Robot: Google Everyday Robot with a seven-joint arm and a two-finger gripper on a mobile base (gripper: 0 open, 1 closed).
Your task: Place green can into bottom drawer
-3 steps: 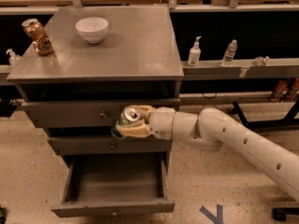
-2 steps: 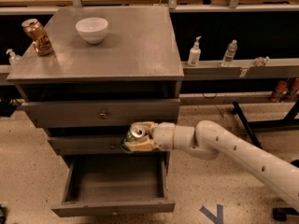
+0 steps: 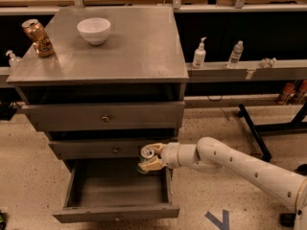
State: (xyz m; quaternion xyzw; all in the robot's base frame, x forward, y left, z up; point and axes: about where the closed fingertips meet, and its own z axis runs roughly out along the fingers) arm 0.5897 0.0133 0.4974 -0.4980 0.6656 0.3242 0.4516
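Pulled open: bottom drawer (image 3: 115,213). At drawer's rear right corner, just above rim: gripper (image 3: 150,158), clamped on green can (image 3: 147,153), tan fingers (image 3: 153,166) either side. Can held over drawer's rear right, silver top showing. On desk (image 3: 144,56), well above drawer: white bowl (image 3: 94,30), orange-gold can (image 3: 39,37).

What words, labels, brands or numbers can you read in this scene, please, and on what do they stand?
No text can be read.
Orange-gold can on the cabinet top: dark print, too blurred.
Green can, held by the claw over the open bottom drawer: pattern only, unreadable.
Pump bottle and water bottle: labels too small.
Blue floor mark: a shape, not lettering.
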